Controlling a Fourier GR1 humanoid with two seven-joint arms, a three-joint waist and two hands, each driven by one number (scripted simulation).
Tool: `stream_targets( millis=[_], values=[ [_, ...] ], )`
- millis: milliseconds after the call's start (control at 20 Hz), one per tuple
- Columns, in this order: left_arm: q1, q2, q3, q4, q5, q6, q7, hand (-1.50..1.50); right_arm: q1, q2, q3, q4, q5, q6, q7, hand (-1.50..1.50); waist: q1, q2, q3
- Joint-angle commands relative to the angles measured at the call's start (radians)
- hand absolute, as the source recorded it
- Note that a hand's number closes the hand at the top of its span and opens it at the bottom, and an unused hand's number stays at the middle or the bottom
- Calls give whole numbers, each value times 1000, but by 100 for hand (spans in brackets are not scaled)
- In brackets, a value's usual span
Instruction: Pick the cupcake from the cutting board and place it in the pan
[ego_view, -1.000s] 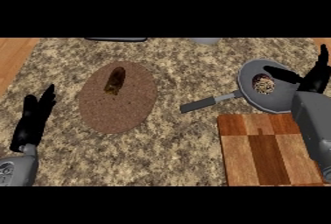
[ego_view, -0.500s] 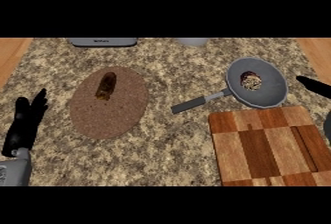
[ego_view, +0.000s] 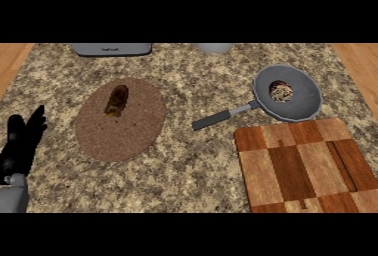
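Resting: left hand (ego_view: 21, 142) at nine o'clock, fingers straight, holding nothing.
Cupcake (ego_view: 280, 92): sits inside pan (ego_view: 310, 102), two o'clock; placement looks done.
Cutting board (ego_view: 306, 167): bare, five o'clock.

Cutting board (ego_view: 310, 167) clipped at right and bottom; grey appliance (ego_view: 112, 48) and white vessel (ego_view: 215, 47) cut by top edge.

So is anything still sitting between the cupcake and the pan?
No. The cupcake already lies inside the pan, beside the bare cutting board. Only the left hand shows, open at the left edge.
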Motion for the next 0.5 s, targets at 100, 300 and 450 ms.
stream_targets(
  millis=[100, 300, 450],
  values=[
    [38, -8, -3, -91, 11, -9, 42, 0, 280, 10, -14, -342, -90, 183, 115, -150, 5, 1, 0],
    [-10, 8, 5, -70, 13, -24, 63, 0, 414, -7, -85, -462, -173, 257, 143, -150, 17, 7, 2],
    [-14, 8, 5, 29, -5, -35, -11, 0, 508, 37, -119, -525, -201, 278, 102, -150, 21, 10, 2]
  ],
)
